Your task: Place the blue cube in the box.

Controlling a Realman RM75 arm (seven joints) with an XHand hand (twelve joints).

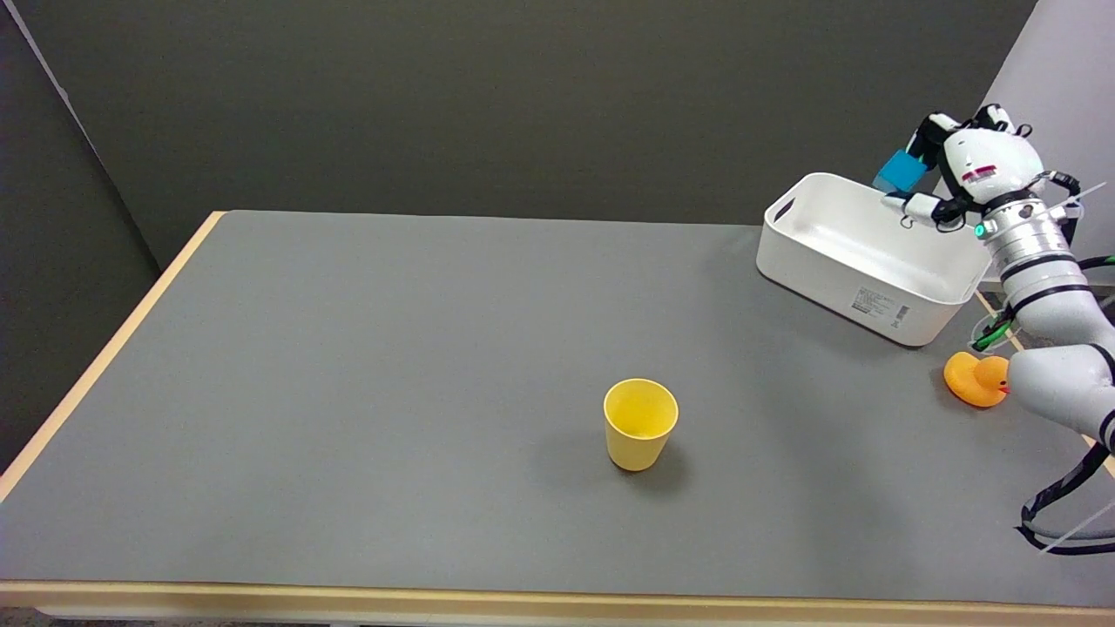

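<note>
We see the right hand point(962, 178) raised over the far right corner of the white box point(858, 279), its fingers closed around the blue cube point(901, 171). The cube hangs in the air, tilted, just above the box's far rim and clear of its floor; how much of the cube sits over the opening we cannot tell from this angle. The box stands near the right edge of the grey table point(348, 392), a printed label on its near wall and a slot handle in its left end. The white arm reaches up to the hand along the box's right side. Just in front of the box's near right corner lies an orange rubber duck point(974, 380), partly hidden by the arm. Well to the left of the box and nearer to us stands a yellow cup point(640, 425), upright, mouth open upward.
</note>
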